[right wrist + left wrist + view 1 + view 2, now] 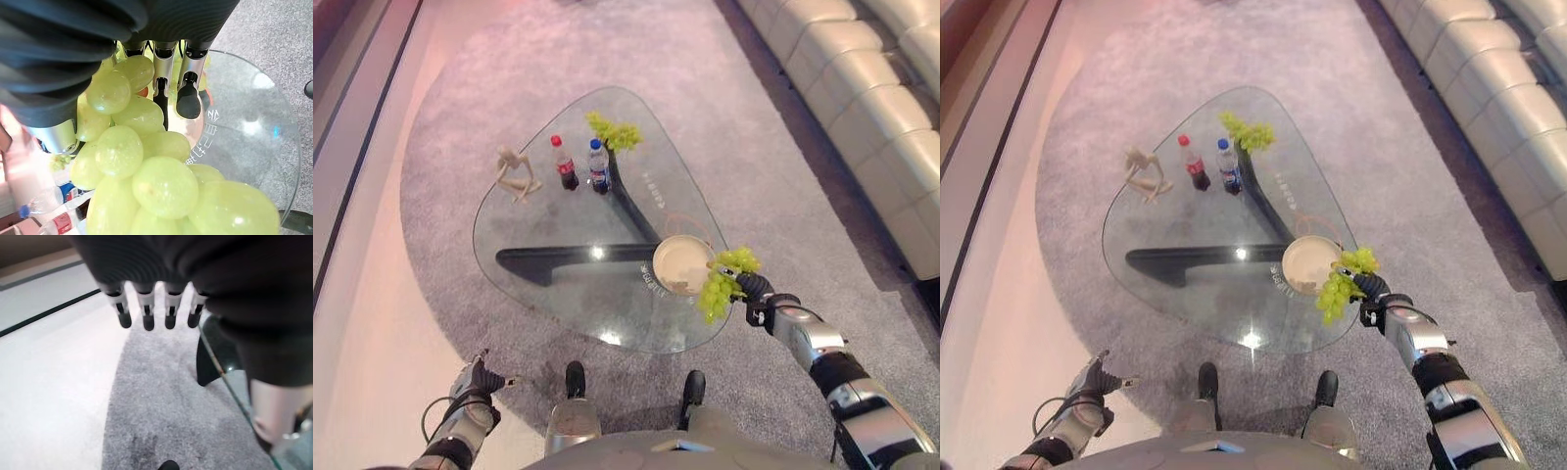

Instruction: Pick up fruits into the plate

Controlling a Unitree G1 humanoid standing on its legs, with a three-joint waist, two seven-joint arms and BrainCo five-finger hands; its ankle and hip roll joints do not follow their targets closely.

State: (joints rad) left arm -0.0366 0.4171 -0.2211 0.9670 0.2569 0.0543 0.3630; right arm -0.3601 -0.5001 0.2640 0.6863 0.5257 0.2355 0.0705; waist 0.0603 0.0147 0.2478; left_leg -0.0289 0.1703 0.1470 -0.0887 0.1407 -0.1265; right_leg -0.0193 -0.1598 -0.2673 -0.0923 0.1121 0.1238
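Observation:
My right hand (756, 288) is shut on a bunch of green grapes (720, 281), which hangs just off the near right rim of the cream plate (679, 262). In the right wrist view the grapes (146, 161) hang from curled fingers (188, 93) above the glass. A second bunch of green grapes (615, 132) lies at the far side of the glass table (538, 215). My left hand (476, 381) hangs low at the lower left over the carpet, fingers (146, 313) straight and holding nothing.
On the table stand a red-capped bottle (564, 163), a blue-capped bottle (598, 165) and a pale figurine (514, 173). A dark base (578, 257) shows under the glass. A light sofa (871, 108) runs along the right. Grey carpet surrounds the table.

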